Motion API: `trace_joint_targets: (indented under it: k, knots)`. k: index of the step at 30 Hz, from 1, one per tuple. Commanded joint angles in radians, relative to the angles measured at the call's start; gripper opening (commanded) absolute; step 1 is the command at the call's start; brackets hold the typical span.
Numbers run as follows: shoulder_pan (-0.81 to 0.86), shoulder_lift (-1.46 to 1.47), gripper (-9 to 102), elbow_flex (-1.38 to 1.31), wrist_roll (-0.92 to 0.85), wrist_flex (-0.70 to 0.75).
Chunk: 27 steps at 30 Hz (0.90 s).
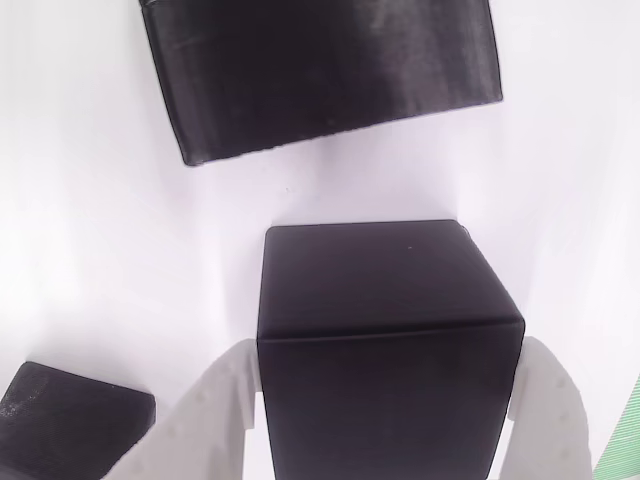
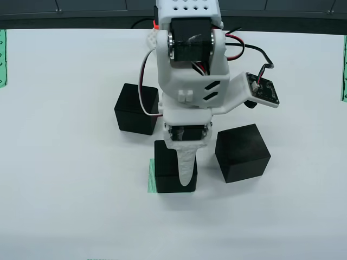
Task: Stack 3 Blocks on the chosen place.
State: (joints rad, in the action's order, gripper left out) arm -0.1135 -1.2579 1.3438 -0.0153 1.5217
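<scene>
Overhead view first: we see the white plastic end effector (image 2: 185,172) closed on a matte black cube (image 2: 165,173) with softly rounded edges, sitting on the striped green-and-white patch (image 2: 152,175), most of which it hides. Two more black cubes, the left cube (image 2: 135,109) and the right cube (image 2: 242,152), rest on the smooth white worktop (image 2: 65,162). From the gripper-mounted view, pale fingers (image 1: 545,400) flank the held cube (image 1: 385,340); a cube at the top edge is cut off.
</scene>
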Motion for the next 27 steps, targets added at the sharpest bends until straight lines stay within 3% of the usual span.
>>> trace_joint_targets:
  k: [1,10,27]
  knots:
    - [0.028,-0.005,19,-0.04,-0.025,0.018]
    - [0.037,0.0,20,-0.041,-0.035,0.021]
    - [0.018,-0.13,34,-0.028,-0.075,0.049]
